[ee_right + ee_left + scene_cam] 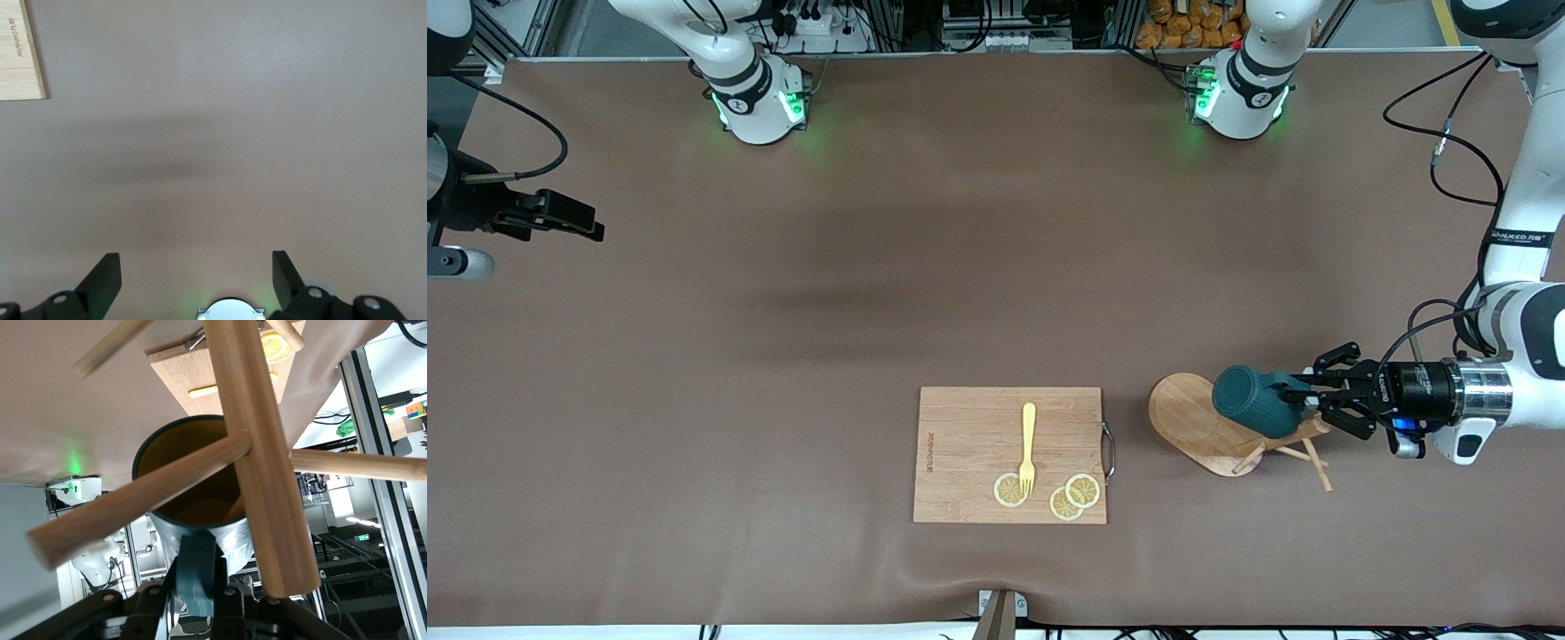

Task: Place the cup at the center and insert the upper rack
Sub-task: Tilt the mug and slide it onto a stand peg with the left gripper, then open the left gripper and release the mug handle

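Your left gripper [1303, 402] sits at the left arm's end of the table, clamped on the handle of the cup [1254, 402], which it holds sideways with its ribbed teal wall pointing toward the table's middle. In the left wrist view you look straight into the cup's [193, 480] yellowish inside, with the handle pinched between the fingers [230, 603] at its base. The upper rack [1232, 431] stands upright on the brown table [783, 356] right under the cup: its oval base lies flat, and its post rises up with thin pegs branching off it. The rack's post [260, 453] and pegs cross right in front of the cup's mouth. Beside the rack, toward the table's middle, lies a cutting board [969, 453] carrying a yellow fork [1028, 444] and three lemon slices [1074, 496]. Your right gripper [197, 273] waits with fingers apart above bare table at the right arm's end.
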Available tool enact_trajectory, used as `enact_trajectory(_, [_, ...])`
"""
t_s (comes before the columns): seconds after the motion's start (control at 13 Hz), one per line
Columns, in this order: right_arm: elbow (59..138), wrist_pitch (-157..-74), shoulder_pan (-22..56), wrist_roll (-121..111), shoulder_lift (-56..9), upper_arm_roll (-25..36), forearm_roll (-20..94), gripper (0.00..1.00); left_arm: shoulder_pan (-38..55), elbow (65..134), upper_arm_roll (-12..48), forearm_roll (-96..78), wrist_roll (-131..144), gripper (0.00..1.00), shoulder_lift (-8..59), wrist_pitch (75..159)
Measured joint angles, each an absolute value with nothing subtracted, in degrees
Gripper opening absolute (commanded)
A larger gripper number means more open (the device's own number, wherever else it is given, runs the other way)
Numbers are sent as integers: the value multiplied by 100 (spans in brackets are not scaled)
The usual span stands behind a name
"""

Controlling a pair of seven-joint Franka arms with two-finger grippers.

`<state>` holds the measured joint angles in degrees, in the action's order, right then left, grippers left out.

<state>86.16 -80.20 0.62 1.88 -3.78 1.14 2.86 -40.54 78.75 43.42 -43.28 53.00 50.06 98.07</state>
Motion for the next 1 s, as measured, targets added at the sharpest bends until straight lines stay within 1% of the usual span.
enact_trajectory(0.08, [8616, -8020, 62, 188, -378, 114, 286, 100, -4051, 7870, 4341, -4329, 5300, 25, 5010, 9807])
enact_trajectory(0.15, [8616, -8020, 63, 188, -378, 114, 286, 100, -4045, 7871, 4331, -4328, 5300, 29, 5014, 9807])
enact_trajectory(0.31, [8616, -8021, 65, 188, -378, 112, 286, 100, -4039, 7868, 4328, -4331, 5300, 43, 5022, 9807])
enact_trajectory(0.38, [8616, -8021, 65, 188, -378, 113, 286, 100, -4038, 7868, 4328, -4331, 5300, 47, 5024, 9807])
enact_trajectory(0.46, [8616, -8021, 65, 188, -378, 112, 286, 100, -4038, 7868, 4327, -4331, 5300, 56, 5024, 9807])
enact_trajectory(0.54, [8616, -8021, 65, 188, -378, 112, 286, 100, -4038, 7868, 4325, -4331, 5300, 56, 5027, 9806])
enact_trajectory(0.61, [8616, -8021, 65, 188, -378, 113, 286, 100, -4038, 7868, 4323, -4331, 5300, 59, 5028, 9807])
enact_trajectory(0.77, [8616, -8022, 65, 188, -378, 112, 286, 100, -4039, 7860, 4322, -4331, 5300, 68, 5028, 9807])
enact_trajectory(0.92, [8616, -8023, 66, 188, -378, 112, 286, 100, -4039, 7844, 4322, -4331, 5300, 97, 5028, 9807])
enact_trajectory(1.0, [8616, -8023, 66, 188, -378, 112, 286, 100, -4040, 7836, 4322, -4331, 5301, 100, 5028, 9807])
